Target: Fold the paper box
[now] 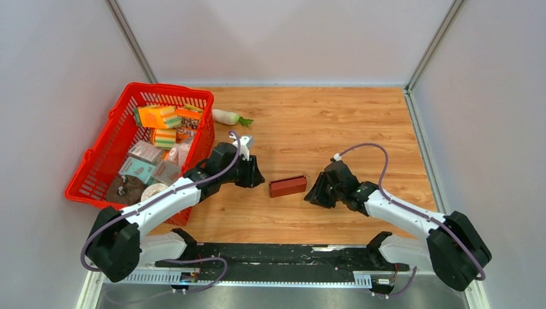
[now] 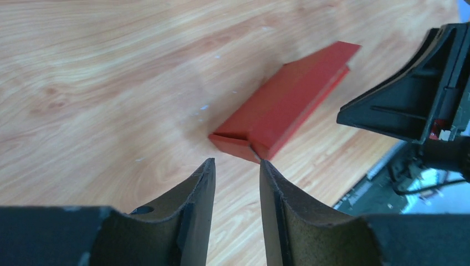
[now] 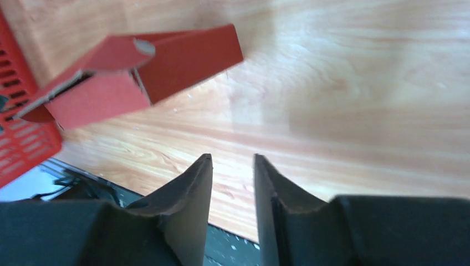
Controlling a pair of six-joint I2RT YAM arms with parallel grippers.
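The dark red paper box (image 1: 287, 186) lies on the wooden table between my two grippers, folded into a small shallow rectangular shape. In the left wrist view the box (image 2: 285, 102) lies just beyond my fingertips, its near corner close to the right finger. My left gripper (image 1: 256, 176) is open with a narrow gap and holds nothing. In the right wrist view the box (image 3: 138, 72) lies at the upper left with an end flap sticking out. My right gripper (image 1: 313, 192) is open with a narrow gap and empty, a little to the right of the box.
A red plastic mesh basket (image 1: 103, 158) with several packets and boxes stands at the left. A white radish toy (image 1: 228, 116) lies behind the basket's right corner. White walls enclose the table (image 1: 335, 122).
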